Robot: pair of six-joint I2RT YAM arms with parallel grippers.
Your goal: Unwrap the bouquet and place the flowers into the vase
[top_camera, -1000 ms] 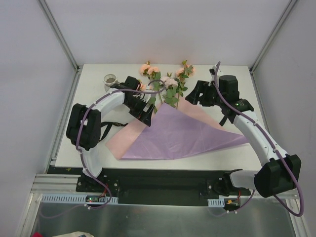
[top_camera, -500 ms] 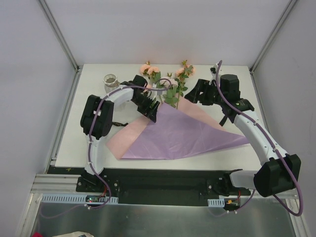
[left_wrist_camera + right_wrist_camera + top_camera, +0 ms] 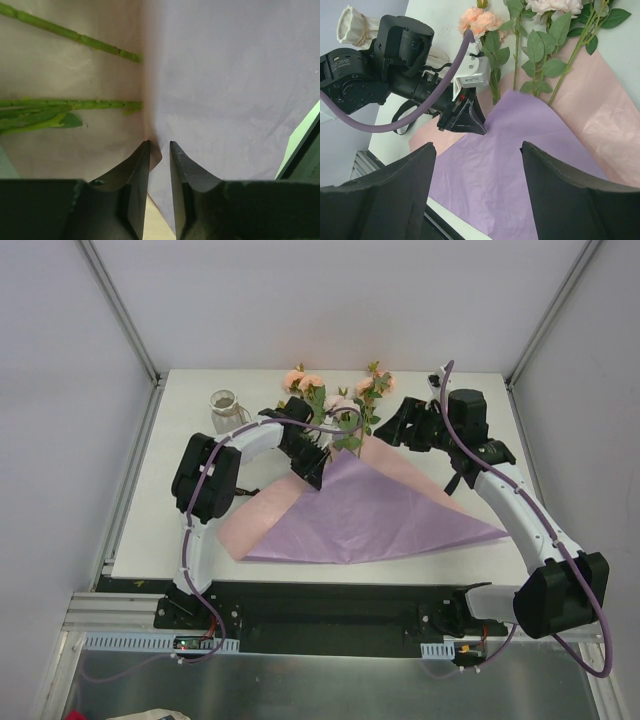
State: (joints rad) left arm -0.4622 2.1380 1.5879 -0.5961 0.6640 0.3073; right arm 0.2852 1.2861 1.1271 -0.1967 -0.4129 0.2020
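White tabletop (image 3: 480, 560) bears lilac paper (image 3: 390, 515) spread over pink paper (image 3: 260, 520), the flowers (image 3: 345, 410) at its far edge right of the vase (image 3: 223, 405), the left gripper (image 3: 159, 145) narrowed astride the lilac edge (pinched or not, unclear), the right gripper (image 3: 476, 145) hovering spread and empty.

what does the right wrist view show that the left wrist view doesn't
Only the right wrist view: the vase, rose blooms, the left gripper seen from outside, and the right gripper, open and empty. Only the left wrist view: the left fingertips close up, narrowly apart astride the lilac paper's edge. Both: that lilac paper and green stems.
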